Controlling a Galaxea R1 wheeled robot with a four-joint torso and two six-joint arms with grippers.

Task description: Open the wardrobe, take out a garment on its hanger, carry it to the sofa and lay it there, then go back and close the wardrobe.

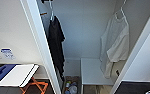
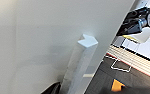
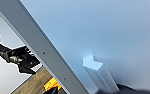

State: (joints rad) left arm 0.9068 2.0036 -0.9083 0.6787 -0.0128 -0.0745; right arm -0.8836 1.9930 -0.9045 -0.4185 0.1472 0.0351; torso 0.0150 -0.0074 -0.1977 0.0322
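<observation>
Inside the open wardrobe (image 1: 86,30), the garment (image 1: 115,42) hangs right, a dark shirt (image 1: 55,42) left.

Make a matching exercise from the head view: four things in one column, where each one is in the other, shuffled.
Things:
1. white T-shirt
2. black shirt
3. bottles
4. orange-legged folding stand

Places:
A. outside the wardrobe, left of its open door
B. hanging on the wardrobe's left side
C. hanging on the wardrobe's right side
D. down on the wardrobe floor

Pairs: 1-C, 2-B, 3-D, 4-A

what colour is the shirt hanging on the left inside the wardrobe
Black; the head view shows it best.
</observation>
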